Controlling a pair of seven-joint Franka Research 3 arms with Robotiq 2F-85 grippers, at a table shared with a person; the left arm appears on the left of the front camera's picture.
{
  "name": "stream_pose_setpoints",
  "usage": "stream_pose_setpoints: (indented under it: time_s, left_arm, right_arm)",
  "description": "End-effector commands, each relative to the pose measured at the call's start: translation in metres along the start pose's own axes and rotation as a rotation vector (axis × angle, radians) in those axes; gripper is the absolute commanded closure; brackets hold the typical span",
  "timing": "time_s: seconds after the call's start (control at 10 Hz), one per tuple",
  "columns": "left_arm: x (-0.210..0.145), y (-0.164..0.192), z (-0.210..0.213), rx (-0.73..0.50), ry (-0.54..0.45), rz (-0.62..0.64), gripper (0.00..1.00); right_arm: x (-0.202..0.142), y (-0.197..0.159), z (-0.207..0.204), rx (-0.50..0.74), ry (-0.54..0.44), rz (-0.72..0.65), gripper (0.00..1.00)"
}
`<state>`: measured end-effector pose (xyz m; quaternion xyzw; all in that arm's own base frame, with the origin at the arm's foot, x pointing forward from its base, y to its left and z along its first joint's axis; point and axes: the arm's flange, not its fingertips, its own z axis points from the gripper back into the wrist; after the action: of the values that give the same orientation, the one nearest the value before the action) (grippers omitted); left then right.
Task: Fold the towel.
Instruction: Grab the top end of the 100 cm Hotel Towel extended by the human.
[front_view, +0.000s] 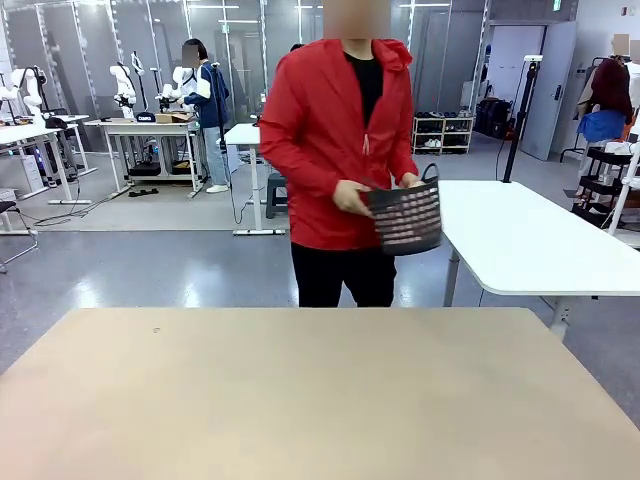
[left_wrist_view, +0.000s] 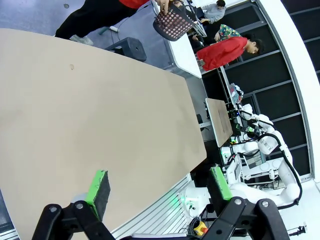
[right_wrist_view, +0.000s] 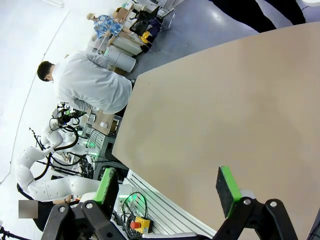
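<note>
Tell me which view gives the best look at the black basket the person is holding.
The front view: the basket hangs near centre in the person's hands, pink showing through its holes. The left wrist view shows the basket small and tilted at the top edge. The right wrist view gets the person's legs.

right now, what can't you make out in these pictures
- front view: the towel is seen just as pink through the holes of the basket; the basket wall hides its folds and how much of it is inside.
- left wrist view: the basket is too small and far off to tell its contents.
- right wrist view: the person is legs alone, the rest cut off by the top edge.
</note>
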<state>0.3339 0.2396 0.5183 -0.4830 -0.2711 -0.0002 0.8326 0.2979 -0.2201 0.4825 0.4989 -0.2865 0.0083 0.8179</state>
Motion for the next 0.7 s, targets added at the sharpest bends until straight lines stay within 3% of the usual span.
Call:
stream_pose_setpoints:
  time_s: [0.0, 0.6]
  left_arm:
    - [0.0002, -0.0003, 0.001, -0.018, -0.001, -0.018, 0.0]
    - [0.0002, -0.0003, 0.001, -0.018, -0.001, -0.018, 0.0]
  right_arm:
    - [0.0023, 0.0008, 0.0008, 0.012, -0.009, 0.023, 0.0]
    - [0.0023, 0.0008, 0.0008, 0.012, -0.009, 0.023, 0.0]
